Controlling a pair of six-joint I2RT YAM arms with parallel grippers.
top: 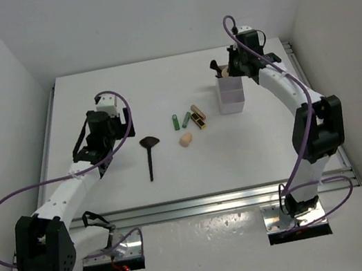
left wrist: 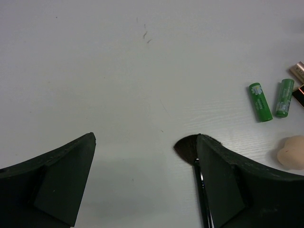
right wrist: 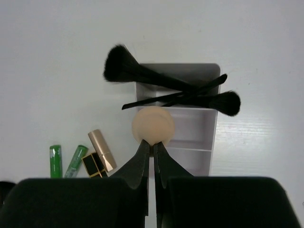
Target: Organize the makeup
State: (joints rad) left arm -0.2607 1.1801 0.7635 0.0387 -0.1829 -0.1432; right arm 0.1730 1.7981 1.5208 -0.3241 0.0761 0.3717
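Observation:
My right gripper (right wrist: 153, 144) is shut on a peach sponge (right wrist: 153, 124) and holds it above the white box (right wrist: 211, 137); it also shows in the top view (top: 233, 63). Two black brushes (right wrist: 142, 73) and thin sticks lie across the box's far compartment. On the table lie a second peach sponge (top: 186, 139), two green tubes (top: 175, 122), a tan tube (top: 197, 111) and a black-gold tube (top: 197, 121). A black fan brush (top: 150, 156) lies left of them. My left gripper (left wrist: 145, 137) is open and empty, held high behind and left of the brush head (left wrist: 186, 147).
The white box (top: 231, 95) stands at the back right of the table. White walls close in the table on the left, back and right. A metal rail runs along the near edge by the arm bases.

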